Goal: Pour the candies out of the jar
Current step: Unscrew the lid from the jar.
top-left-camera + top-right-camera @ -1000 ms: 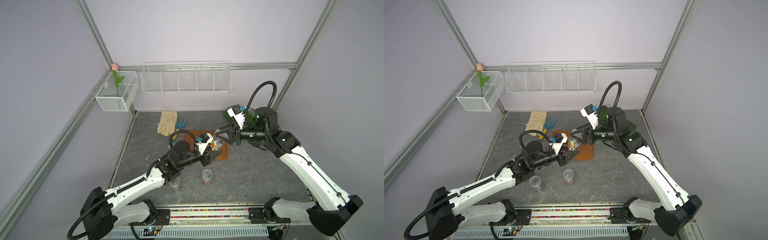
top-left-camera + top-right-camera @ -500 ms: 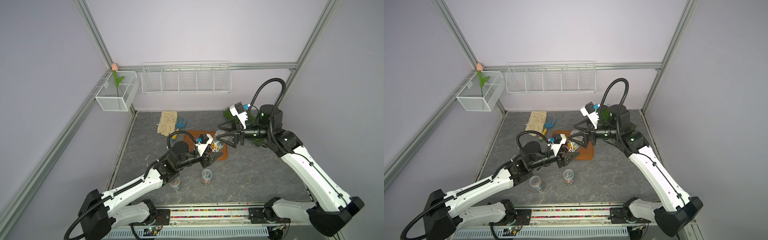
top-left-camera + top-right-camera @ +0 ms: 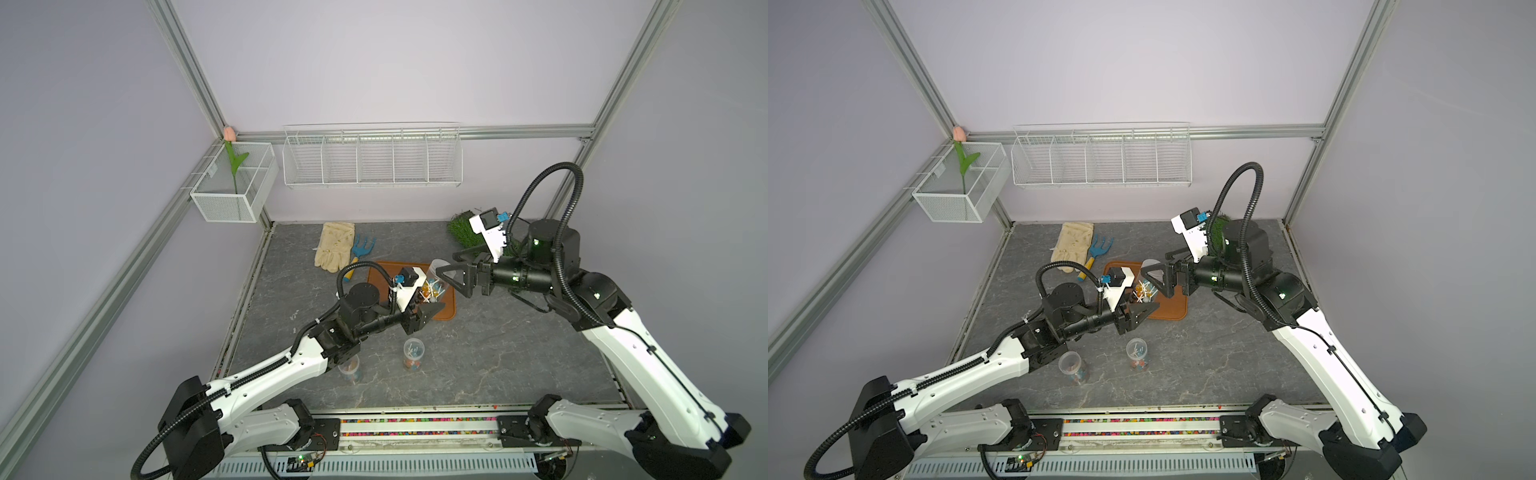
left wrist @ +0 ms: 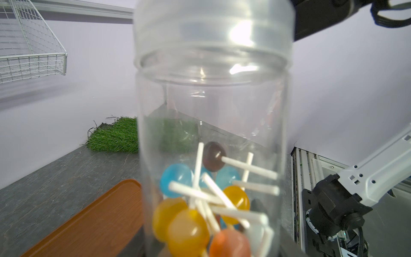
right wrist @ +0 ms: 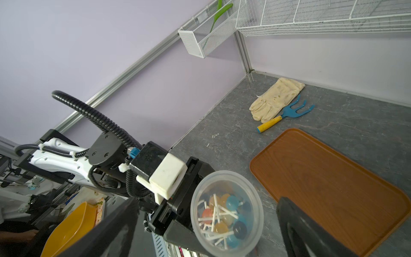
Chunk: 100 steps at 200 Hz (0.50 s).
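I've got the jar (image 3: 433,283) clamped in my left gripper (image 3: 430,305) near the tray (image 5: 333,178), lidded end aimed at my right gripper (image 3: 448,276), whose fingers (image 5: 311,233) stand wide either side of the lid (image 5: 226,212).

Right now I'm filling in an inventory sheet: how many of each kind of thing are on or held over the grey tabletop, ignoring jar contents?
Clear jar: 3
Glove: 1
Hand rake: 1
Brown tray: 1
Grass mat: 1
Total: 7
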Motion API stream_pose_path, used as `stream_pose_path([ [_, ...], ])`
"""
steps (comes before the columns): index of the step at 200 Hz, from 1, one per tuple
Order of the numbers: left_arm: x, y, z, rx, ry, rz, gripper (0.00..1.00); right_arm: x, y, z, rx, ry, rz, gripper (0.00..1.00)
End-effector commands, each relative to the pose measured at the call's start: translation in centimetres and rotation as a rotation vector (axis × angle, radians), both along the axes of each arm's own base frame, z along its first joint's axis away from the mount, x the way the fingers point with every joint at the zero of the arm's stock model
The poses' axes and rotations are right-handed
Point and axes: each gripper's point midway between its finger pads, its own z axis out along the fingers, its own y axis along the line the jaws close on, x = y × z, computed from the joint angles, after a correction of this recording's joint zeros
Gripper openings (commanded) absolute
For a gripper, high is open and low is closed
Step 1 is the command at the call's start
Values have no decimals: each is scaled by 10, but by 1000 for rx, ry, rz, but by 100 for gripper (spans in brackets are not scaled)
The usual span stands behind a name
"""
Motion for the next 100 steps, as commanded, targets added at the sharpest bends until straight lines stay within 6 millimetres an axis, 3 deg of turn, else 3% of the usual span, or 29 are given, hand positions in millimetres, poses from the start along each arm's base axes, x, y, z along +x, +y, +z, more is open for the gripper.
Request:
stream_pose_path([
  [1, 0, -1, 8, -22, -35, 6, 42, 3, -2, -13, -36, 38, -43, 99],
  [63, -1, -1, 7, -16, -37, 5, 42, 8, 8, -16, -13, 49, -37, 92],
  [100, -1, -2, 8, -17, -39, 2, 43, 11, 13, -20, -19, 56, -30, 82],
])
